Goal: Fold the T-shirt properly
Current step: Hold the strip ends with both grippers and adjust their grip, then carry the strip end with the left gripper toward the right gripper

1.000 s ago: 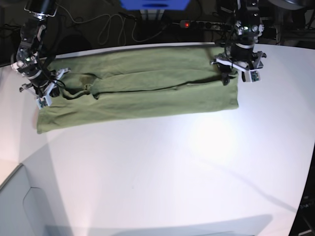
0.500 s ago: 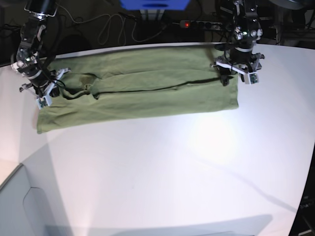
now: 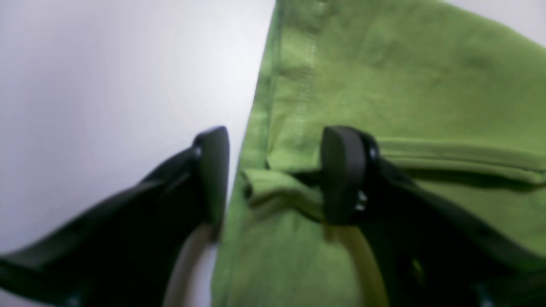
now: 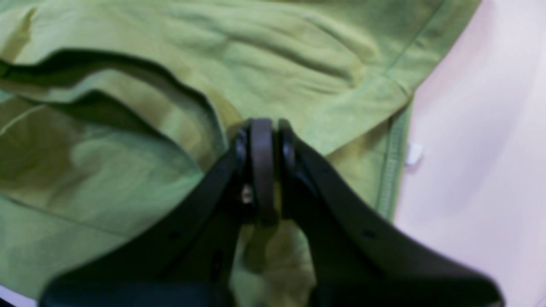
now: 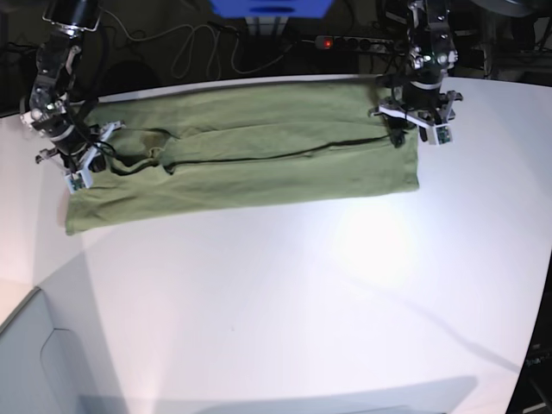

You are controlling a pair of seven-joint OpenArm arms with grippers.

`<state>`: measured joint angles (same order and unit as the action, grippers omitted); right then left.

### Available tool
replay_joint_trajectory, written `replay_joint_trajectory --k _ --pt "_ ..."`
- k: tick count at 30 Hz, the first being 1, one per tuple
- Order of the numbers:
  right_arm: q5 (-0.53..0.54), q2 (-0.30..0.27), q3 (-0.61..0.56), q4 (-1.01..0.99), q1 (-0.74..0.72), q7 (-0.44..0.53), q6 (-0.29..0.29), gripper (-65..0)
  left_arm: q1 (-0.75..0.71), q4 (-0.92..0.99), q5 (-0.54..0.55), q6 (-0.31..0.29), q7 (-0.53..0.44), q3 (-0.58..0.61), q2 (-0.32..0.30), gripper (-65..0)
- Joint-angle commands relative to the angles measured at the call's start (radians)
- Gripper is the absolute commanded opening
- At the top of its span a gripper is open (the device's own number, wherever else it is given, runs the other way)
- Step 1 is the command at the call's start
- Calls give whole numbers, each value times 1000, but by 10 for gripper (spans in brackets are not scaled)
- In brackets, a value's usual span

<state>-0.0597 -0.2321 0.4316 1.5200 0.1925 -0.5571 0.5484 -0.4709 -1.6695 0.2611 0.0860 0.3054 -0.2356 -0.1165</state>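
The near half of the white bench [image 5: 285, 310] is bare, with a bright glare patch right of centre. Beyond it the T-shirt [image 5: 250, 164] lies flat as a long green band across the far part of the bench, its upper layer folded down so that a dark seam runs lengthwise through the middle.

At the band's left end in the base view, the right gripper [image 4: 264, 140] sits low over the cloth near a bunched, wrinkled patch. Its fingers [image 4: 261, 170] are pressed together, and the wrist view shows cloth pinched between the tips; a hemmed edge runs just beside them, with bare bench past it.

At the band's other end, the left gripper [image 3: 273, 170] hangs over the hem corner. Its fingers [image 3: 341, 179] stand apart, one over the bare bench at the cloth's edge, the other over the cloth, with a small fold of hem between them. Whether they touch the cloth cannot be told.

Behind the bench lie cables [image 5: 190, 43] and a power strip [image 5: 345, 41].
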Motion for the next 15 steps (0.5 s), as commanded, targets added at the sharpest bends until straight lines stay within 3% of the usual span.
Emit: replay_joint_trajectory --k 1,15 --pt "5 -13 -10 14 -8 13 12 -650 -9 -4 4 -1 22 3 -2 -346" --pt "5 -10 -23 12 -32 7 11 -650 -12 -8 4 -1 22 0 -1 -577"
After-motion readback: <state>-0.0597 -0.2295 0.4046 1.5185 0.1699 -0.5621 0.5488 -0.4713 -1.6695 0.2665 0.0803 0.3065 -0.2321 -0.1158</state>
